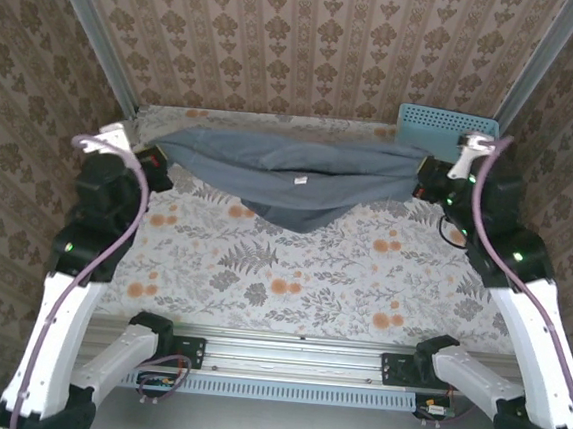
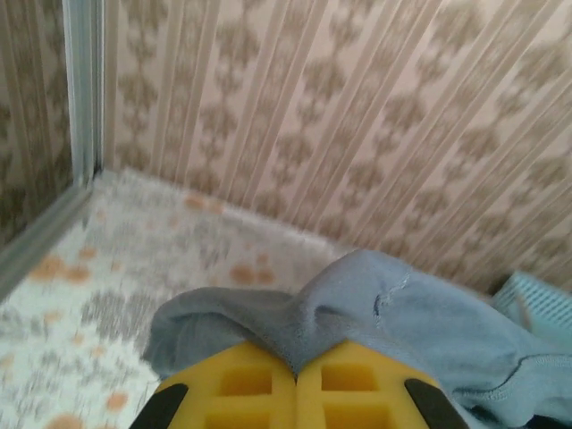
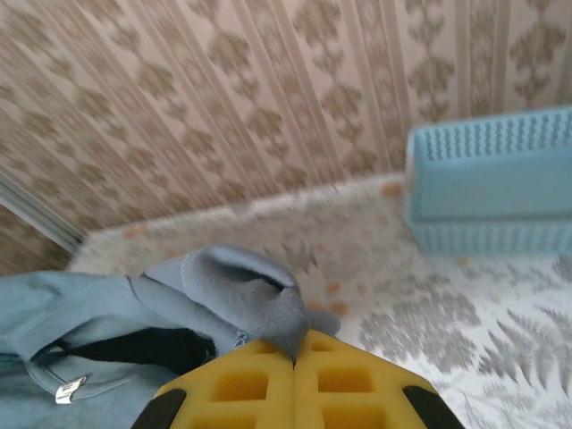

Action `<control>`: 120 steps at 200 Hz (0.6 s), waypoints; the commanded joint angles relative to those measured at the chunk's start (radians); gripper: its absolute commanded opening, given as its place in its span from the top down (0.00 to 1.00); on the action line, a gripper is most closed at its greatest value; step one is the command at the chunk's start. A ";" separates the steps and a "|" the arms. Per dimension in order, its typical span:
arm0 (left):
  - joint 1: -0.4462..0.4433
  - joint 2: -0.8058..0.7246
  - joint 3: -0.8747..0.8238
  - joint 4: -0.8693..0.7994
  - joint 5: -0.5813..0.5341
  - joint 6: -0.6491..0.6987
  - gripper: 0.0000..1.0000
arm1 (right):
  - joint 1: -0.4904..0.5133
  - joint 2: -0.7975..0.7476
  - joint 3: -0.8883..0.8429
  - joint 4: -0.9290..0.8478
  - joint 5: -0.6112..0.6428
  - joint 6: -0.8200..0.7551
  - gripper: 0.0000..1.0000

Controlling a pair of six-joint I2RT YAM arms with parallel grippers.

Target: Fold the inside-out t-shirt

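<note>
My left jaws and right jaws are both clenched on the inside-out t-shirt (image 1: 290,175), one at each end, with the yellow pads (image 2: 259,384) pressed together over the fabric. The shirt hangs stretched between them, to the left of the basket (image 1: 445,123), and its sagging middle appears to touch the tabletop (image 1: 291,275). To lay it flat, I judge I should hold even tension and lower both ends together, drawing away from the basket. The basket sits just behind my right jaws, so a trailing sleeve could snag on it.
</note>
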 commanded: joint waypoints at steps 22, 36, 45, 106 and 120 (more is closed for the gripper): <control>0.007 -0.044 0.048 0.033 -0.046 0.045 1.00 | -0.005 -0.055 -0.003 0.024 -0.008 0.005 1.00; 0.006 0.029 0.060 -0.019 -0.067 0.046 1.00 | -0.006 -0.018 -0.026 0.012 0.012 0.003 1.00; 0.008 0.081 0.077 -0.066 -0.091 0.037 1.00 | -0.006 0.012 -0.024 -0.008 0.021 0.001 1.00; 0.020 0.019 0.141 -0.002 0.013 0.066 1.00 | -0.007 -0.024 0.082 -0.009 -0.027 -0.045 1.00; 0.020 -0.022 0.123 0.022 0.012 0.070 1.00 | -0.007 -0.031 0.063 -0.020 -0.036 -0.022 1.00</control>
